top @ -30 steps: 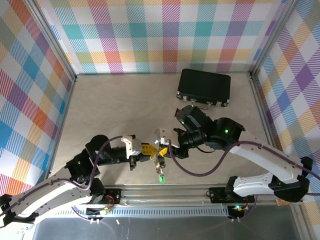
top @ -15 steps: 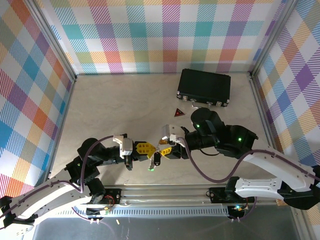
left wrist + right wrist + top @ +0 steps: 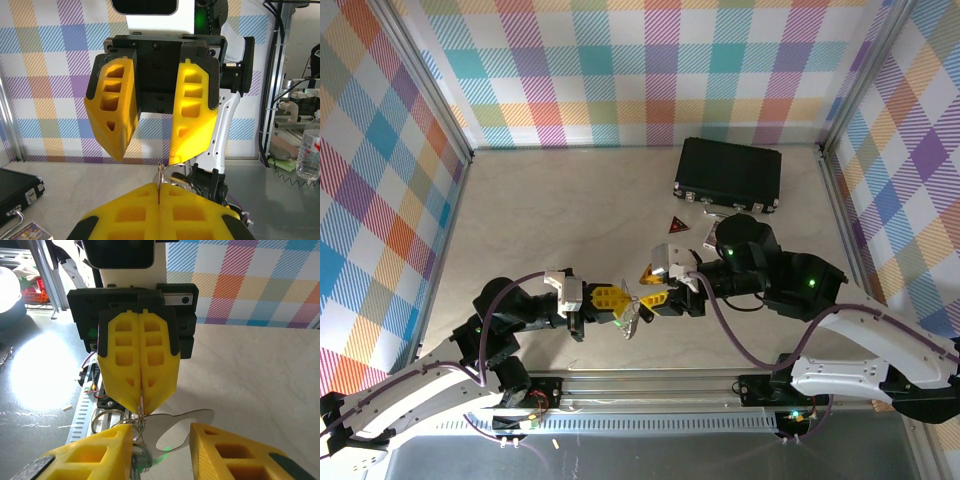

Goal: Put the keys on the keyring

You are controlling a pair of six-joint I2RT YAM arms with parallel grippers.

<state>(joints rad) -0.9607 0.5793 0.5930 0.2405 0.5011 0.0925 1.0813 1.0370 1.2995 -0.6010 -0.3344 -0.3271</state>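
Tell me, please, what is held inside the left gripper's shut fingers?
A thin wire of the keyring is pinched between the left gripper's fingers, with loops hanging out below. How deep it goes is hidden by the yellow fingers.

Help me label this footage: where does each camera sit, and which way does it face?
Top external: above and behind the arm bases, looking down on the table; both arms show, with left gripper and right gripper.
Left wrist: on the left arm, facing the open right gripper; own shut gripper at bottom.
Right wrist: on the right arm, facing the left gripper; own open gripper at bottom.
Shared: both wrist views show the metal ring pinched by the left gripper.
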